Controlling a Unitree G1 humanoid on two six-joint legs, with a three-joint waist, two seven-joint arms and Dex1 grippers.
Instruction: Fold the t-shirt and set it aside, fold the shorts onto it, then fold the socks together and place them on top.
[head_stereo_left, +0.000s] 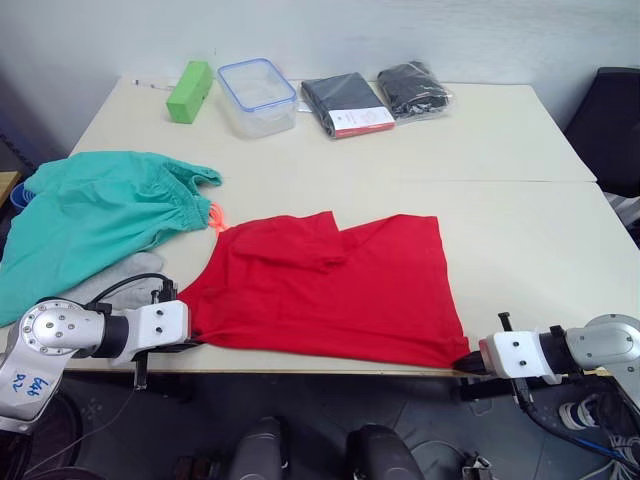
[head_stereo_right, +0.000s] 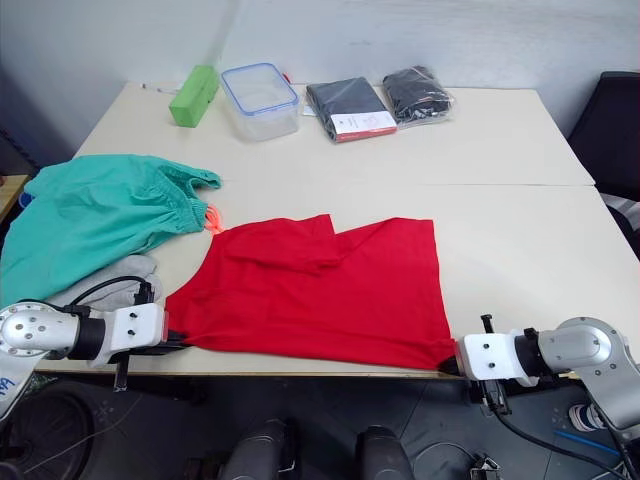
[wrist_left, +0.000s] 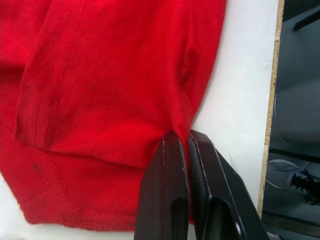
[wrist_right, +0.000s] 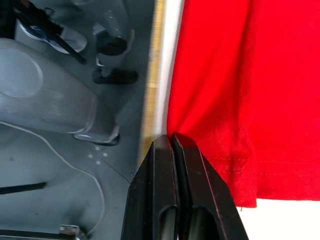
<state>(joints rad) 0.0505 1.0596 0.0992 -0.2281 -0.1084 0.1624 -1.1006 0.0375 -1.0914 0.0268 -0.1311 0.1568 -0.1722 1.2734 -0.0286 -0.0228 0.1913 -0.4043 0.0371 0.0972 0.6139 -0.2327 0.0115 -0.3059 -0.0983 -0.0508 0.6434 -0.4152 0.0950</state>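
Observation:
The red t-shirt (head_stereo_left: 330, 290) lies spread flat on the near part of the table, partly folded over itself. My left gripper (head_stereo_left: 188, 343) is shut on its near left corner at the table's front edge; the left wrist view shows the black fingers (wrist_left: 170, 200) pinching the red t-shirt (wrist_left: 100, 90). My right gripper (head_stereo_left: 470, 364) is shut on the near right corner, fingers (wrist_right: 165, 195) clamping the hem of the t-shirt (wrist_right: 250, 85). The teal-green shorts (head_stereo_left: 90, 215) lie bunched at the left, orange drawstring (head_stereo_left: 216, 217) touching the shirt. A grey sock (head_stereo_left: 115, 280) lies beside my left arm.
At the table's (head_stereo_left: 520, 230) far side stand a green box (head_stereo_left: 189, 90), a clear plastic container (head_stereo_left: 257, 95) and two bagged dark garments (head_stereo_left: 346, 103) (head_stereo_left: 414, 88). A dark chair (head_stereo_left: 612, 125) stands at the right.

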